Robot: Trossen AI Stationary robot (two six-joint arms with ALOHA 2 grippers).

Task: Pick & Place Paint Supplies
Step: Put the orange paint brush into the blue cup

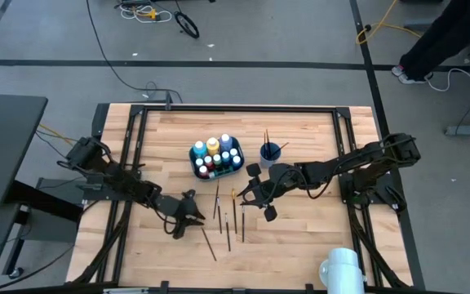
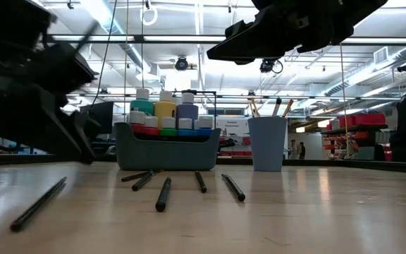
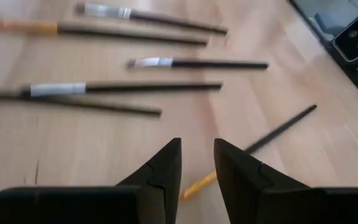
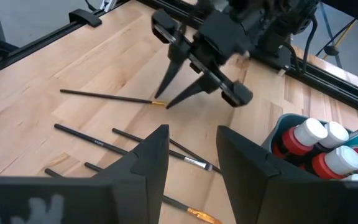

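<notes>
Several dark-handled paintbrushes lie flat on the wooden table, near the teal bin that holds white-capped paint bottles. One brush lies apart, nearer the table's near edge. My left gripper is open with a narrow gap, and its fingertips stand on either side of that brush's orange-tipped end. My right gripper is open and hovers above the row of brushes, holding nothing. A blue cup with brushes upright in it stands right of the bin. My left gripper comes down slanting from the table's left, its fingers across the lone brush near its orange tip. The brush lies flat on the table. Whether the fingertips touch it, I cannot tell.
The black frame rails border the tabletop. A white cylinder stands at the near right edge. Bare wood lies near of the right gripper. A person's legs show on the floor beyond the far right corner.
</notes>
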